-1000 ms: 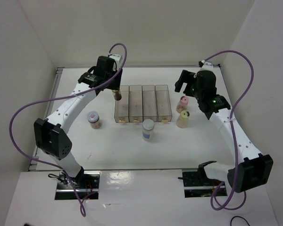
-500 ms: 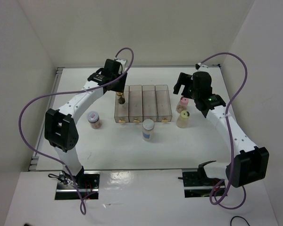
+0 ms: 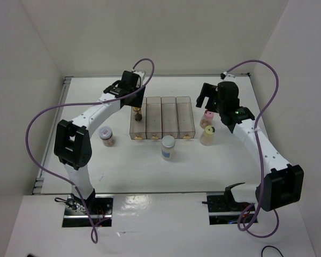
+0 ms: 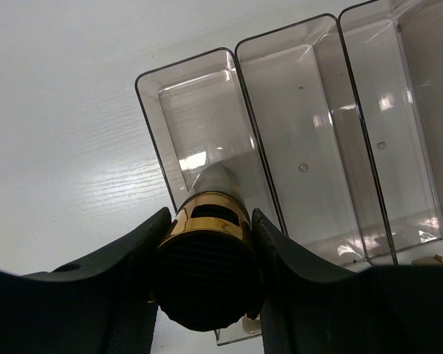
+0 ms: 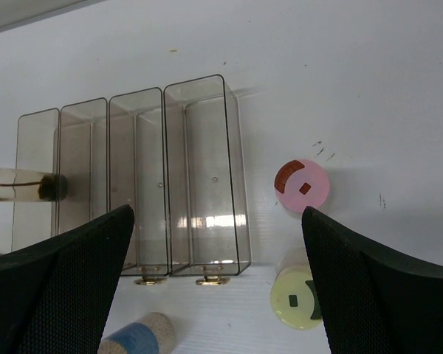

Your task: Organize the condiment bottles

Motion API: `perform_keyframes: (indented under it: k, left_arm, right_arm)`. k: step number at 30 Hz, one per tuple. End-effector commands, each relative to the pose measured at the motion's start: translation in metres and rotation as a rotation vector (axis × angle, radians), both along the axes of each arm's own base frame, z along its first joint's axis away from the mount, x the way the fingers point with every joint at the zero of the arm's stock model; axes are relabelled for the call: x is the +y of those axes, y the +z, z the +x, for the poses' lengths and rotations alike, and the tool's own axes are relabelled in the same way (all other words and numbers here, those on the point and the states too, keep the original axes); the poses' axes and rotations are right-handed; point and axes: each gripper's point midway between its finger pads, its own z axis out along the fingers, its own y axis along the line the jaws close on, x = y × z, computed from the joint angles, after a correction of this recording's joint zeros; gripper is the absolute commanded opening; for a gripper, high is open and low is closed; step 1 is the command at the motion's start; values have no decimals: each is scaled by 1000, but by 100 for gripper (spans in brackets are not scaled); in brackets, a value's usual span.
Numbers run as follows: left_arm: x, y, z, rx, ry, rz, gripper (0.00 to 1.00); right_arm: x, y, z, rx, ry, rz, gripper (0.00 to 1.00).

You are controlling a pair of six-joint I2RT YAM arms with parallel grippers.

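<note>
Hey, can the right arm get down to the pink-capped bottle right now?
Probably yes. The right gripper hangs open over the pink-capped bottle, whose cap shows bare between its fingers in the wrist view. The yellow-capped bottle stands close beside it, so the fit may be tight.

Lab test cell: white enclosure walls (image 3: 37,53)

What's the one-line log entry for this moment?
left pincer: shut on amber bottle, at tray leftmost slot | right pincer: open, near pink bottle
</note>
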Motion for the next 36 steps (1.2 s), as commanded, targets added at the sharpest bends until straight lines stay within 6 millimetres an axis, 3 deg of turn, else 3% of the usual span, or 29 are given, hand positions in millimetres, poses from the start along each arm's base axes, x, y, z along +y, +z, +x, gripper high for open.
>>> perform_keyframes:
  k: [1,10,17,18,21,22,25,26,30,33,36]
  left_arm:
    - [-5,6,15,-57,22,-32,32]
    - [-4,-6,16,-40,35,-25,35]
    - [-4,-18,16,-5,35,-9,45]
    - [-3,-20,14,5,35,-5,48]
    - [-8,-16,14,-3,26,-9,71]
    - [-6,-11,14,-16,34,-5,83]
    - [-13,14,13,-56,25,-14,91]
    - [-11,27,11,-74,38,-23,100]
    - [-15,72,1,-156,27,-58,100]
    - [-10,105,-19,-187,37,-119,100]
    - [13,137,-47,-248,116,-149,100]
  right_arm:
    - [2,4,7,-32,0,12,98]
    - [6,4,7,-29,18,21,98]
    - [7,4,6,-28,26,25,98]
    - [7,2,5,-19,26,23,98]
    - [7,2,5,-19,26,23,98]
    - [9,2,5,-18,34,27,98]
    - [8,0,3,-9,34,25,98]
    - [10,4,4,-17,43,32,98]
    - [12,5,3,-15,47,44,98]
    - [14,8,2,-23,56,50,98]
    - [13,10,-1,-24,56,51,98]
